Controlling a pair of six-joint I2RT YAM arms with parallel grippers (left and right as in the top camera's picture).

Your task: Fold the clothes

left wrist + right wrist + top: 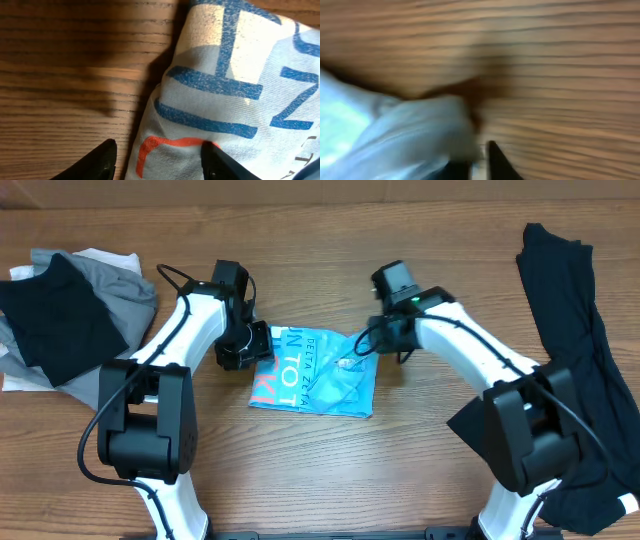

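A folded light-blue T-shirt (315, 372) with white and coral lettering lies mid-table. My left gripper (243, 350) is at its left edge. In the left wrist view that gripper (161, 150) stands open astride the folded edge of the shirt (235, 75), with one finger over the wood and the other on the cloth by the coral print. My right gripper (362, 348) is at the shirt's upper right corner. The right wrist view is blurred. There its fingers (479, 159) are nearly together, with pale shirt cloth (410, 135) between them.
A pile of black, grey and white garments (65, 315) lies at the far left of the wooden table (430, 480). A long black garment (570, 320) drapes down the right side, next to the right arm's base.
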